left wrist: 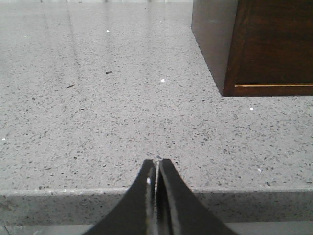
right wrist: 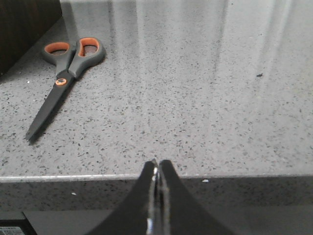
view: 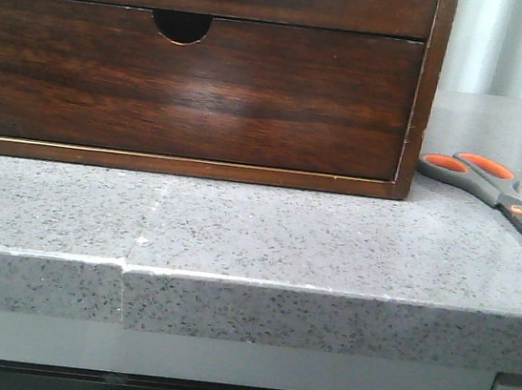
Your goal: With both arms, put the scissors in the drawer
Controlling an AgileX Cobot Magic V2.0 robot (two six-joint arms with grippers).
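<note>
The scissors [view: 493,183] lie flat on the grey stone counter, just right of the wooden cabinet, loops towards the cabinet and blades pointing to the counter's right front. They also show in the right wrist view [right wrist: 66,73], closed. The drawer [view: 194,85] is closed, its half-round notch at the top edge. A corner of the cabinet shows in the left wrist view [left wrist: 254,46]. My left gripper [left wrist: 157,161] is shut and empty over the counter's front edge. My right gripper [right wrist: 157,162] is shut and empty at the front edge, well apart from the scissors. Neither gripper shows in the front view.
The dark wooden cabinet [view: 433,93] stands at the back of the speckled grey counter [view: 265,234]. The counter's front edge [view: 325,295] drops off towards me. A pale curtain [view: 507,45] hangs behind on the right.
</note>
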